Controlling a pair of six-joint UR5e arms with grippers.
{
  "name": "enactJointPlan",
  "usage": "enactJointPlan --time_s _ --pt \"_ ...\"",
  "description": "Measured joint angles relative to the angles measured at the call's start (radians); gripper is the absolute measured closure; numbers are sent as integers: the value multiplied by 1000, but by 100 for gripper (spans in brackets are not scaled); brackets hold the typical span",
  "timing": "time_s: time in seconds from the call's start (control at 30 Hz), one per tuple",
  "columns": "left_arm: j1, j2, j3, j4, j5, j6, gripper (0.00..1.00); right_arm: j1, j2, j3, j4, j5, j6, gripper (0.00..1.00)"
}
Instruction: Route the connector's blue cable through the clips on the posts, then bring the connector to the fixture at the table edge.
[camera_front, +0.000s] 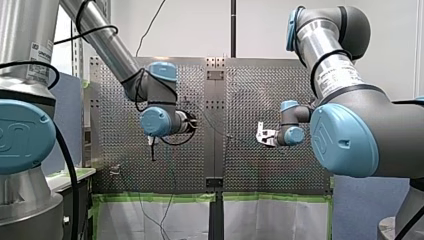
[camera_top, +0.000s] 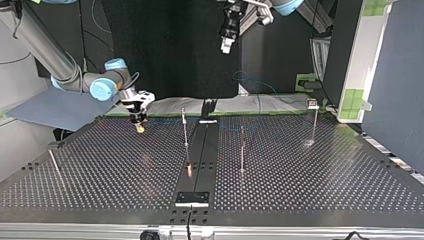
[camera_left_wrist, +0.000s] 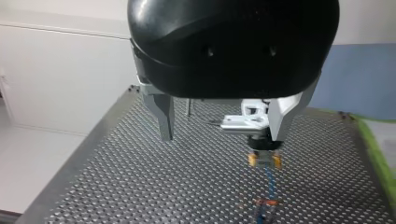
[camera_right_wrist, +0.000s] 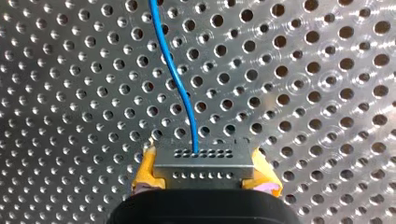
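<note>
In the right wrist view my right gripper (camera_right_wrist: 204, 170) is shut on a small grey connector (camera_right_wrist: 204, 161), its yellow pads (camera_right_wrist: 145, 170) pressing on both sides. The blue cable (camera_right_wrist: 173, 74) leaves the connector and curves ahead over the perforated table. At the top view's left that same gripper (camera_top: 140, 125) hangs just above the table's far side. My left gripper (camera_top: 226, 44) is high above the table, and its metal fingers (camera_left_wrist: 164, 122) stand open and empty. Below them, the left wrist view shows my right gripper (camera_left_wrist: 265, 158) with the cable (camera_left_wrist: 271, 186).
Thin posts (camera_top: 185, 135) (camera_top: 242, 150) stand near the table's middle, and another (camera_top: 315, 122) with a clip on top stands at the top view's right. A leaning post (camera_top: 55, 167) is at the left. A small plate (camera_top: 192, 198) sits at the near edge.
</note>
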Motion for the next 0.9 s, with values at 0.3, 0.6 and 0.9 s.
enactJointPlan --time_s 0.3,0.6,0.9 --pt "10 0 -33 11 -1 -9 0 3 -54 0 42 48 -25 100" --pt "19 0 -44 29 0 -21 0 14 -129 18 108 118 -41 100" --pt "19 0 -44 23 0 -19 0 -4 -199 84 109 188 -54 100"
